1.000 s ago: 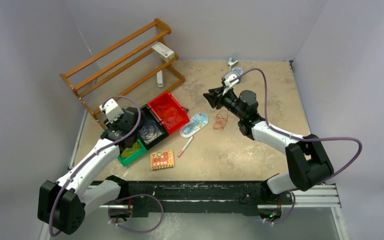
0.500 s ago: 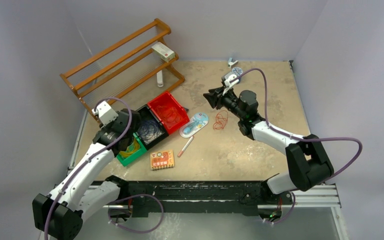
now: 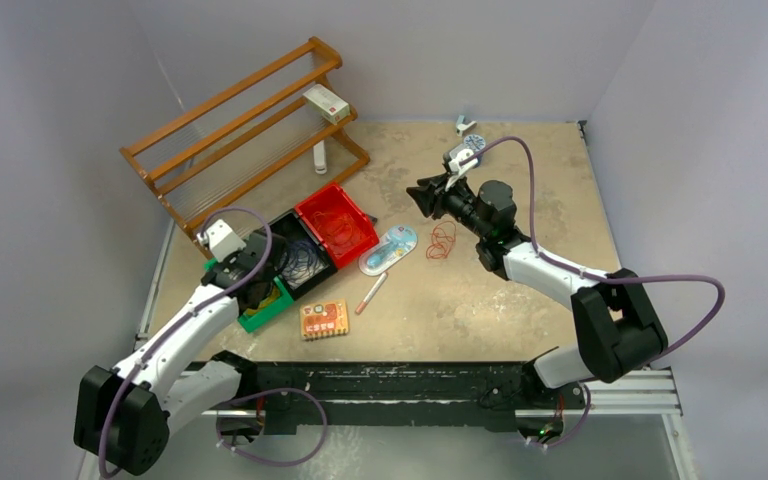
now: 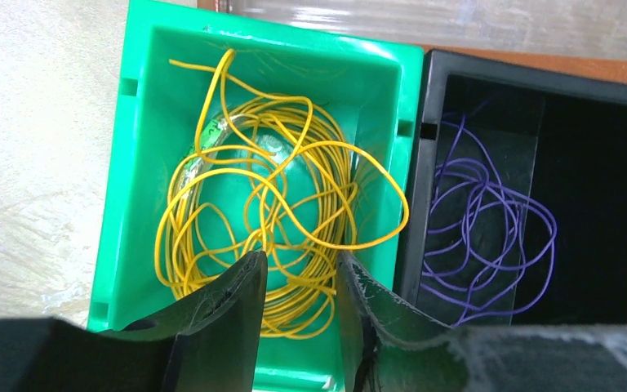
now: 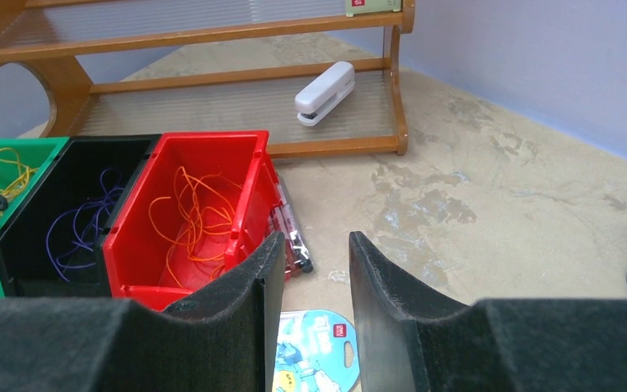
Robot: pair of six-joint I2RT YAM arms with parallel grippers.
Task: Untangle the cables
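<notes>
A yellow cable point(image 4: 269, 204) lies coiled in the green bin point(image 4: 143, 163). A dark blue-purple cable point(image 4: 490, 229) lies in the black bin point(image 4: 596, 106) beside it. An orange cable point(image 5: 200, 212) lies in the red bin point(image 5: 135, 245). A red cable point(image 3: 441, 241) lies loose on the table. My left gripper point(image 4: 300, 265) is open and empty just above the yellow coil; it also shows in the top view point(image 3: 258, 285). My right gripper point(image 5: 317, 241) is open and empty, raised above the table left of the red cable, pointing at the bins; the top view shows it too point(image 3: 418, 192).
A wooden rack point(image 3: 240, 125) stands at the back left with a white stapler point(image 5: 325, 92) and a small box point(image 3: 326, 103) on it. A blue blister pack point(image 3: 388, 249), a pen point(image 3: 371, 293) and an orange card box point(image 3: 323, 319) lie near the bins.
My left gripper has shifted toward the near edge and now hangs over the green bin. The right arm and the cables have not moved.
</notes>
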